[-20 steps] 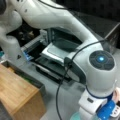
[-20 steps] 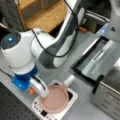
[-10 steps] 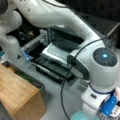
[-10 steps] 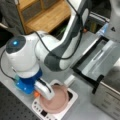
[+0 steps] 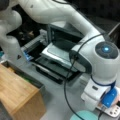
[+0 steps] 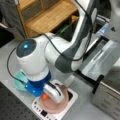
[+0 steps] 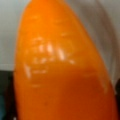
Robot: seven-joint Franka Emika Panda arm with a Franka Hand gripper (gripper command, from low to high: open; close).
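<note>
A glossy orange, tapered object (image 7: 62, 67) fills the wrist view, very close to the camera. In a front view a small bit of orange object (image 6: 44, 97) shows at the edge of a pink plate (image 6: 62, 102), which rests on a white scale-like slab (image 6: 72, 100). The gripper (image 6: 50, 96) hangs low over that plate, right at the orange object, with a silver finger (image 6: 53, 91) reaching down to the plate. In a front view the arm's wrist (image 5: 100, 95) hides most of the plate, and only a corner of the white slab (image 5: 112, 111) shows.
A teal bowl (image 6: 18, 80) (image 5: 83, 116) sits beside the slab. A wooden shelf unit (image 6: 47, 17) (image 5: 17, 95) stands nearby. A black oven with its door open (image 5: 62, 45) and a metal appliance (image 6: 110, 95) take up the other side. A black cable (image 5: 67, 87) loops off the arm.
The wrist has come down and closer onto the pink plate, covering more of it than a second ago.
</note>
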